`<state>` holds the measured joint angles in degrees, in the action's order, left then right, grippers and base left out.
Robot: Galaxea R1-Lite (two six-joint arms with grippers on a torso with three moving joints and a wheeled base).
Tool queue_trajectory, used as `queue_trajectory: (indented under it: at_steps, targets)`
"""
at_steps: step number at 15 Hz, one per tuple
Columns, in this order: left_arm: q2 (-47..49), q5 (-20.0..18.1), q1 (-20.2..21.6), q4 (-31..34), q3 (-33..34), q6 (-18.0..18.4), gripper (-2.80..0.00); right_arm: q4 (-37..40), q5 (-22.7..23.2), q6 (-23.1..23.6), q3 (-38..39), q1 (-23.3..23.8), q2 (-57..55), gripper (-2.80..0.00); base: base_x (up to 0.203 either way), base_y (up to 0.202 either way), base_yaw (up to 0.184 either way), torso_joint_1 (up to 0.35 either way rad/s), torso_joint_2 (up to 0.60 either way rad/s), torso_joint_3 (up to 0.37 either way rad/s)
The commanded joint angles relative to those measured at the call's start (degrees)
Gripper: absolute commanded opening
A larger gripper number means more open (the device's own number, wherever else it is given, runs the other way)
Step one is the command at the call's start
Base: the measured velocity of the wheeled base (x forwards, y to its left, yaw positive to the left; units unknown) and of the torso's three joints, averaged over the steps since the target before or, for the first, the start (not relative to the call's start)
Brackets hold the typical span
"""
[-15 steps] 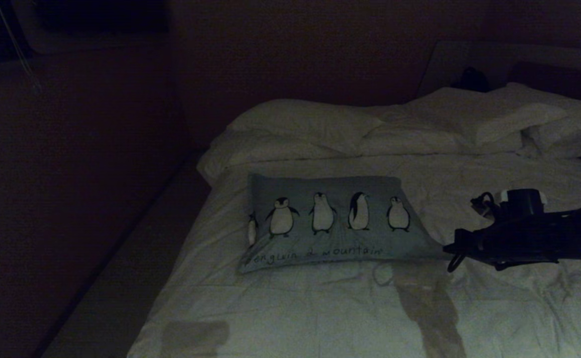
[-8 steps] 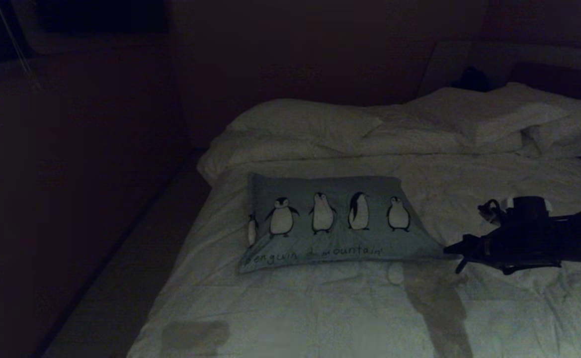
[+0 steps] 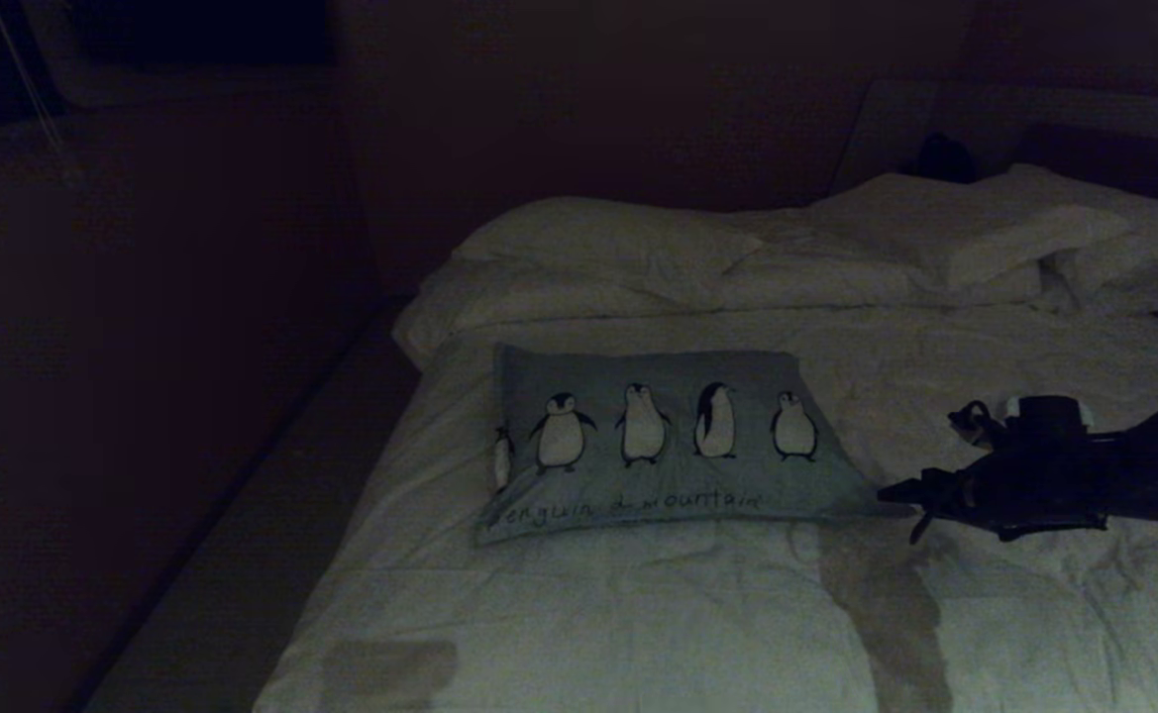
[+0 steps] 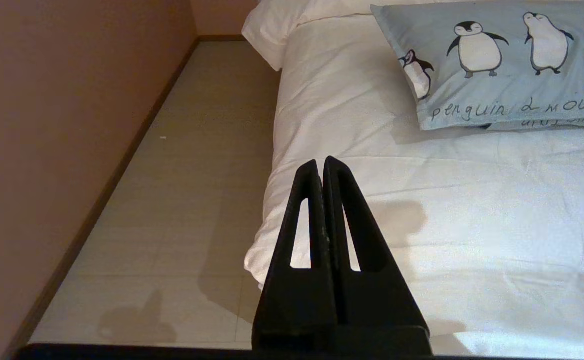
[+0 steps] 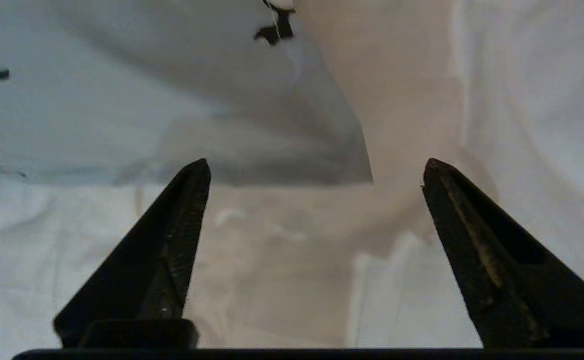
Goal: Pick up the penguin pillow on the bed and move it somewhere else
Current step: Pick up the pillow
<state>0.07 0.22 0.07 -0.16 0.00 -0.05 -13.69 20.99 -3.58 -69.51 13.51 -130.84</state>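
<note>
Since a moment ago the right gripper (image 3: 895, 490) has spread its fingers wide and holds nothing, pointing at the near right corner of the penguin pillow (image 3: 663, 441), which lies longways across the bed (image 3: 638, 614), while the shut left gripper (image 4: 321, 165) waits farther off.

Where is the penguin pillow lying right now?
In the head view the penguin pillow lies flat on the bed, just below the white pillows, with the right gripper open at its right corner.
</note>
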Motion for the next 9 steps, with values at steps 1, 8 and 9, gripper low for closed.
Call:
queue_trajectory:
  at_steps: [1, 8, 9]
  targets:
    - [0.01, 0.04, 0.01, -0.02, 0.0, -0.04, -2.8, 0.26, 0.1, 0.36, -1.43, 0.03, -1.58, 0.0, 0.0, 0.0, 0.0, 0.0, 0.0, 0.0]
    - [0.01, 0.04, 0.01, -0.02, 0.0, -0.04, -2.8, -5.0, -3.11, 24.75, 2.2, -0.36, 0.8, 0.0, 0.0, 0.0, 0.0, 0.0, 0.0, 0.0]
    - [0.01, 0.04, 0.01, -0.02, 0.0, -0.04, -2.8, -6.56, -7.06, 28.33, 1.98, -1.4, 0.56, 0.0, 0.0, 0.0, 0.0, 0.0, 0.0, 0.0]
